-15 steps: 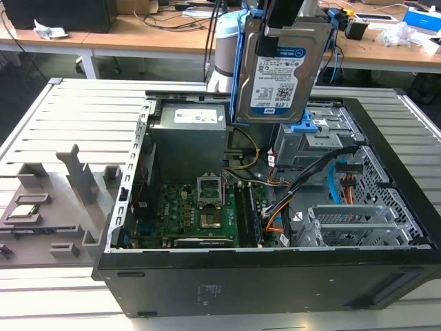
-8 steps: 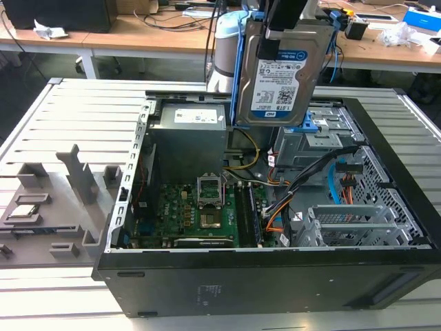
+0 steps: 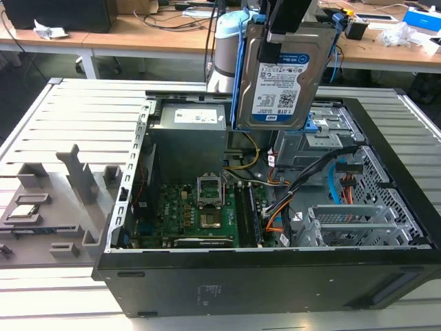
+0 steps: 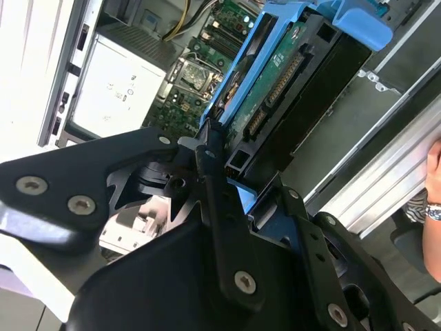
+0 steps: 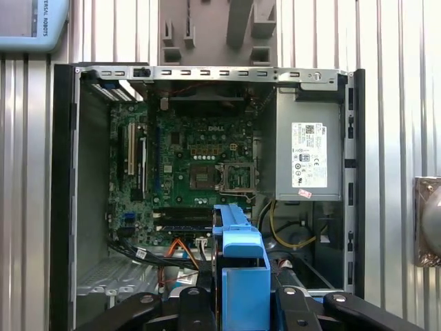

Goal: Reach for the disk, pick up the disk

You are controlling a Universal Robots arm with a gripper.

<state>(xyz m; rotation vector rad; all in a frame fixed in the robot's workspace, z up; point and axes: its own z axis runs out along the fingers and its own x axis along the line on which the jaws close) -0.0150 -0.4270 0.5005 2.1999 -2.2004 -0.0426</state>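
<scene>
Silver disk (image 3: 282, 79) clamped in tool (image 3: 279, 38), top hidden.

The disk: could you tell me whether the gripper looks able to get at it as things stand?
Yes, it seems so: the gripper is shut on the disk, which hangs upright above the open computer case, clear of the drive cage.

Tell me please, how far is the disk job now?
Reaching and grasping look done: the gripper is shut on the disk, which hangs upright in its blue rail frame, lifted clear above the open computer case in the exterior view. In the second wrist view the fingers clamp the frame's edge. Nothing of the pick-up appears left.
</scene>
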